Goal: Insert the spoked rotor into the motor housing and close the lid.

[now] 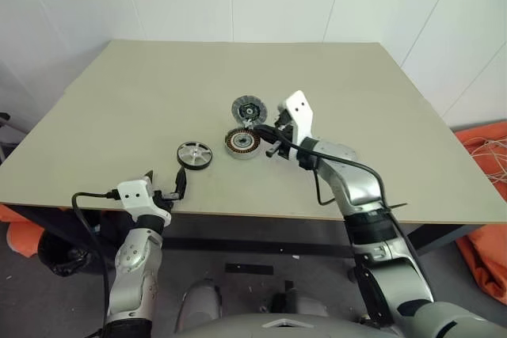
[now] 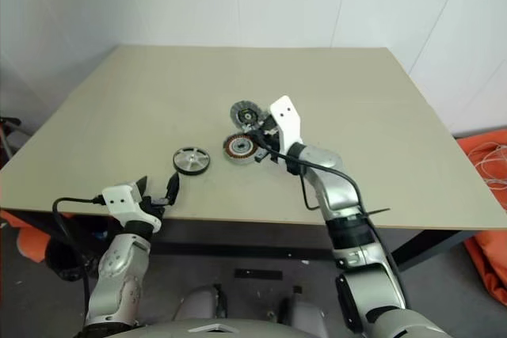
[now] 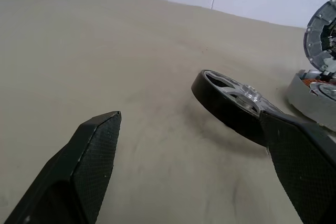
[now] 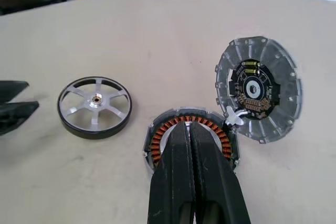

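My right tool (image 4: 191, 135) has its two black fingers pressed together, pinching nothing, and hangs just above the motor housing (image 1: 242, 142), whose ring of copper windings shows around the fingertips in the right wrist view. My left tool (image 1: 165, 183) stands spread wide and empty at the near edge of the worktop (image 1: 119, 100), pointing toward the spoked rotor (image 1: 194, 155), near it but apart. The rotor lies flat on the worktop, spokes and hub facing up, just beside the housing on its left side and not touching it. The lid (image 1: 249, 109) is swung open, joined to the housing's far edge, its inner face with the black centre showing. The housing is empty of the rotor.
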Controlling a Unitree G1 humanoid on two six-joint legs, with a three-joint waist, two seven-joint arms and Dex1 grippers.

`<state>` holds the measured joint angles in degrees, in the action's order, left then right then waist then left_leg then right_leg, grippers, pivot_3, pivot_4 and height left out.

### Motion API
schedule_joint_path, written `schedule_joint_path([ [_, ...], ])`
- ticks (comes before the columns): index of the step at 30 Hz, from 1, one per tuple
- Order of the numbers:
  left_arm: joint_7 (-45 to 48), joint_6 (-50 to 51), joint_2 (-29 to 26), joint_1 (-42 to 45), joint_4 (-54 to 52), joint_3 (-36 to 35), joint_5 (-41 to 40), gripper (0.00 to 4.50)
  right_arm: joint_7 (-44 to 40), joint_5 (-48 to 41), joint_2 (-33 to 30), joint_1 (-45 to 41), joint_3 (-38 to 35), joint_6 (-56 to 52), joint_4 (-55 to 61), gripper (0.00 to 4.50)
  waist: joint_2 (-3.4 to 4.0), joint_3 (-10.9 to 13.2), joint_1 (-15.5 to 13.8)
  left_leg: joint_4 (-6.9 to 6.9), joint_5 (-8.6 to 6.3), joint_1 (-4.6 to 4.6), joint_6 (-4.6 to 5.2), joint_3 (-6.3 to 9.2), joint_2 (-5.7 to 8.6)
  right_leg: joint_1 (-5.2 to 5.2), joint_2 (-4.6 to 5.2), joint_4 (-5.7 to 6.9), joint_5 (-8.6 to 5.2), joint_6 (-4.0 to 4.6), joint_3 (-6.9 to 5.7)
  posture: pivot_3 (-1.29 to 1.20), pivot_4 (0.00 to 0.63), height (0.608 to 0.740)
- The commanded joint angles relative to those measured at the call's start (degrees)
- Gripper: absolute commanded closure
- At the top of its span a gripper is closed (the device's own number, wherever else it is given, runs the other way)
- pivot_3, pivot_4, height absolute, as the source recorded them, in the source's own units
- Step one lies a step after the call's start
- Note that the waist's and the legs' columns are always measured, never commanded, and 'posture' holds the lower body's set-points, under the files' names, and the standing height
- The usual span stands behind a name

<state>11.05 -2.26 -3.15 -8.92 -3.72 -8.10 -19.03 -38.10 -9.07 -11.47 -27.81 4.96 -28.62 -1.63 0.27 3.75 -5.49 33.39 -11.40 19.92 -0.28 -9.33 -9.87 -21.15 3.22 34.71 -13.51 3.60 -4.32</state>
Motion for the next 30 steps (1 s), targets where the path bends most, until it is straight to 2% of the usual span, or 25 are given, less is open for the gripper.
schedule_joint_path([
  [1, 2.4, 5.65, 0.32, 0.63, -5.26, -1.48, -8.42, 0.0, 0.87, -3.12, -0.61, 0.48, -1.95, -2.63, 5.52, 4.47, 0.0, 0.0, 0.09, 0.0, 0.0, 0.0, 0.0, 0.0, 0.0, -0.01, 0.0, 0.01, 0.0, 0.0, 0.0, 0.0, 0.0, 0.74],
  [6, 2.44, 15.66, 0.71, 1.26, -10.5, -4.36, -21.93, 0.0, 2.21, -4.28, -0.62, 1.22, -1.75, -3.88, 6.91, 4.47, 0.0, 0.0, 0.07, -0.01, 0.01, -0.03, -0.02, 0.0, 0.0, -0.02, -0.02, 0.03, 0.0, -0.01, 0.0, 0.0, 0.0, 0.74],
  [16, -6.65, 29.09, 1.14, 4.5, -14.67, -8.46, -37.0, 0.0, 3.6, -5.53, -0.66, 1.63, -1.36, -4.75, 7.98, 4.47, 0.0, 0.0, 0.09, 0.0, 0.02, 0.04, -0.03, 0.0, 0.02, -0.02, -0.02, -0.01, -0.01, -0.01, 0.0, 0.0, 0.0, 0.74],
  [20, -11.53, 32.12, 1.9, 6.12, -14.36, -10.17, -41.5, 0.0, 4.01, -6.15, -1.31, 1.35, -2.08, -4.86, 8.27, 4.47, 0.0, 0.0, 0.06, 0.01, 0.02, 0.04, -0.03, -0.01, 0.03, 0.0, -0.02, -0.01, -0.02, -0.03, 0.0, 0.0, 0.0, 0.74],
  [30, -15.34, 36.1, 2.21, 8.44, -11.91, -10.98, -46.97, 0.0, 5.2, -8.94, -1.48, 1.97, -2.99, -5.94, 11.04, 4.47, -0.01, 0.0, 0.0, 0.01, 0.02, 0.04, -0.04, 0.01, 0.04, 0.01, -0.02, -0.03, -0.09, -0.16, 0.0, 0.0, 0.0, 0.74],
])
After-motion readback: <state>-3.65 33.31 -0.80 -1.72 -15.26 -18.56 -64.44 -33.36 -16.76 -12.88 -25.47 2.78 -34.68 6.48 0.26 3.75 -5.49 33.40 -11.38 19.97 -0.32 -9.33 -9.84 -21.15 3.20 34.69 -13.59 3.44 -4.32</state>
